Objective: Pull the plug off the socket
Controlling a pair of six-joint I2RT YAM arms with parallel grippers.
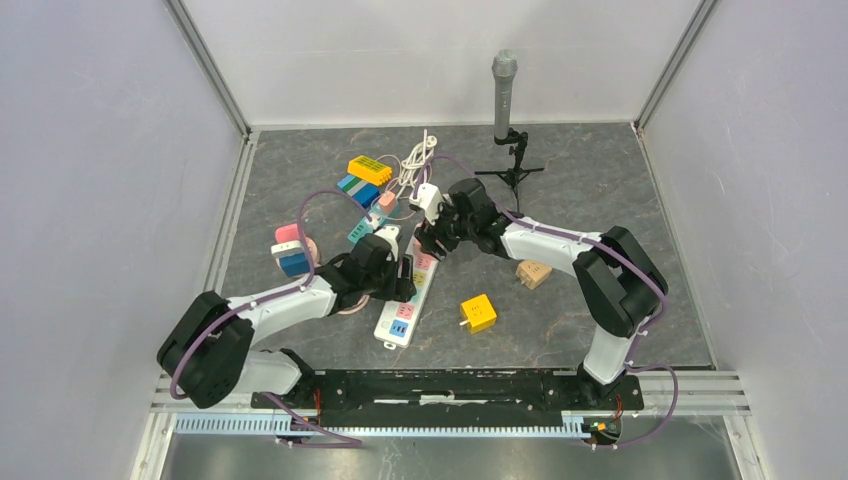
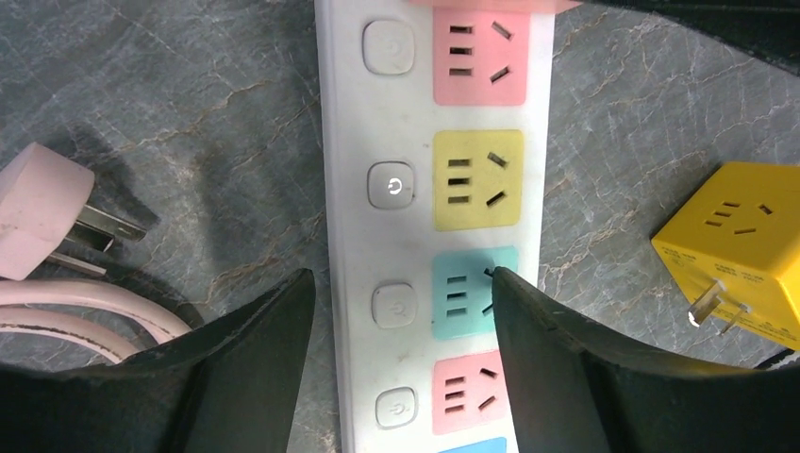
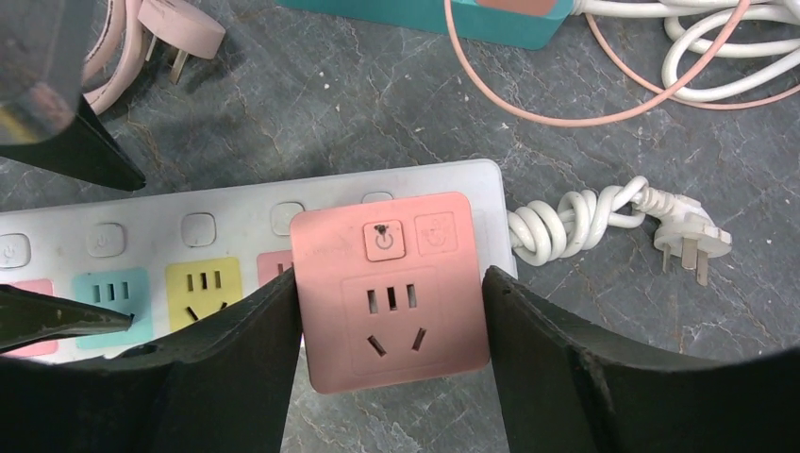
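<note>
Right, my right end effector [image 3: 389, 278] is closing to grasp the square pink plastic adapter plug [image 3: 391, 326] by both flanks, seated mid-frame on the long white power strip's [image 2: 349, 236] right end. My left end effector [image 2: 401, 283] straddles the strip, unclenched.

Up close, the right gripper [image 3: 389, 271] is masking both side faces of the pink adapter [image 3: 391, 326] on the white power strip [image 3: 141, 226], so actual pressing cannot be told (nor how deep its prongs are sitting). The strip's end away from the adapter is running off that picture. Under the left gripper [image 2: 402, 274] the strip is leaving the frame at both ends. Beside the strip, a yellow cube [image 2: 741, 250] and, on its other side, a pale pink plug [image 2: 33, 212] are being clipped by the frame edges. Beyond the strip, a teal block [image 3: 500, 21] is being cut off at the top. From overhead, both grippers are covering the strip's middle and the adapter.
</note>
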